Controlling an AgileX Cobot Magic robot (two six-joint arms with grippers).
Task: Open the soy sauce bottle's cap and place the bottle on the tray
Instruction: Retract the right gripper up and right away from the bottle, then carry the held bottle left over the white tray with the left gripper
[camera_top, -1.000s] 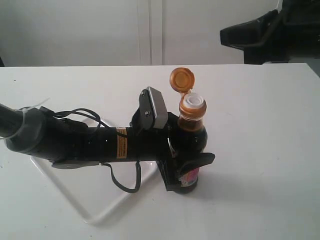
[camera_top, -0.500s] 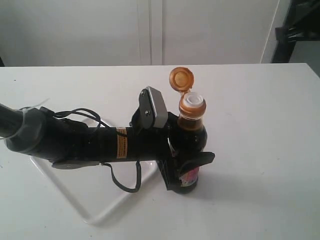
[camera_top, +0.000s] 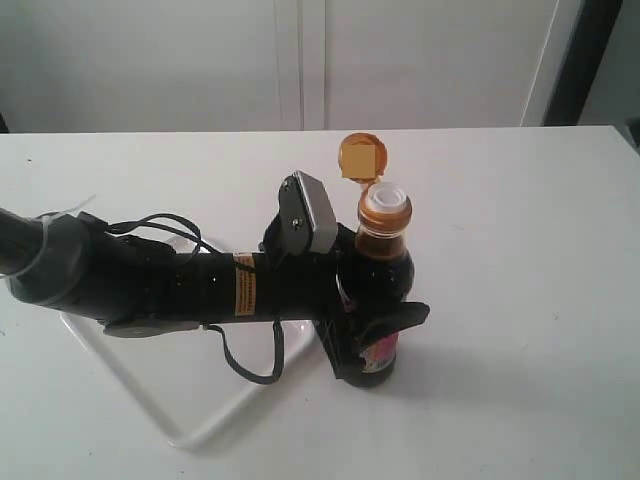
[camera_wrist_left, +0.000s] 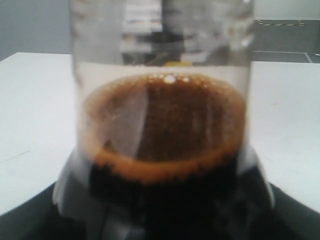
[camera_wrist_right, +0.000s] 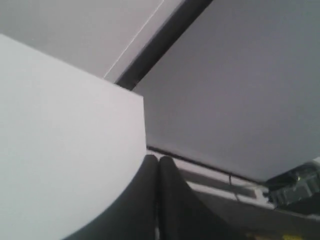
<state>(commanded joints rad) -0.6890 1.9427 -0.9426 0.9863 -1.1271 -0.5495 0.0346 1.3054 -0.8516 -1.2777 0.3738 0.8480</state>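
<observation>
The soy sauce bottle (camera_top: 383, 270) stands upright on the white table, just right of the tray (camera_top: 192, 431). Its amber cap (camera_top: 361, 157) is flipped back on its hinge, baring the white pour spout (camera_top: 385, 204). My left gripper (camera_top: 376, 338) is shut on the bottle's lower body, over the pink label. In the left wrist view the bottle (camera_wrist_left: 162, 130) fills the picture, dark liquid with a foamy brown edge. My right gripper (camera_wrist_right: 158, 167) shows only in its wrist view, its fingers pressed together on nothing, far from the bottle.
The left arm (camera_top: 170, 285) and its cable lie across the tray, hiding part of it. A table edge (camera_wrist_right: 142, 125) and grey floor appear in the right wrist view. White wall panels stand behind the table.
The dark right arm at the top right has left the exterior view. The bottle and left gripper have stayed almost still; the open cap shifted slightly.
</observation>
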